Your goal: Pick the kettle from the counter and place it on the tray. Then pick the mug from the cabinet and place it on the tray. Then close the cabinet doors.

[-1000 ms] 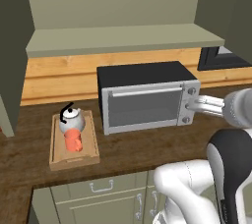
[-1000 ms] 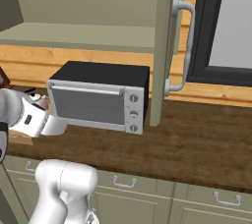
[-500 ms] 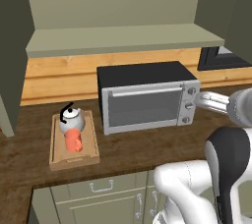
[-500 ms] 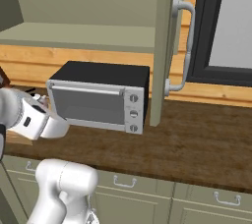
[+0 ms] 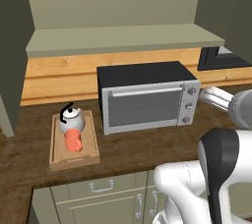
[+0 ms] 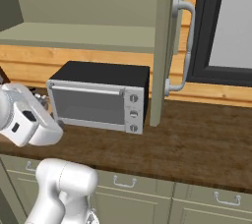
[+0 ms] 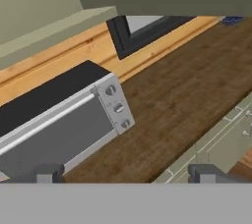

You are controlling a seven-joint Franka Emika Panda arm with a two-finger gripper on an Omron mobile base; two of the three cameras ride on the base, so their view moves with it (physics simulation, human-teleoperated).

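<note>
Nearest, in the hand view: gripper (image 7: 125, 173) with fingertips spread wide at 7 and 5 o'clock, nothing between them, looking out over bare counter (image 7: 182, 95) toward the microwave (image 7: 64, 120) at 9 o'clock.

Further out, in the left base view: tray (image 5: 58, 156) at 8 o'clock on the worktop, just beside the microwave's left flank. Kettle (image 5: 71, 120) already seated on its far half, mug (image 5: 74, 140) standing upright just in front, touching or nearly touching the kettle. Both pick-and-place steps judged complete.

Beyond, overhead: cabinet (image 5: 123, 36) standing open, pale shelf bare. Right cabinet door (image 6: 165, 46) swung out edge-on at 1 o'clock in the right base view, silver bar handle (image 6: 184, 46) facing the window side. Left door a dark slab at 9 o'clock of the left base view.

Step in hand, by judgement: closing the doors. Next move likely to call for lifting the hand from counter height up toward 12 o'clock, getting outside the right door's open face, then pushing it round to shut; same again for the left door. Risk: clipping the microwave top on the way up.
</note>
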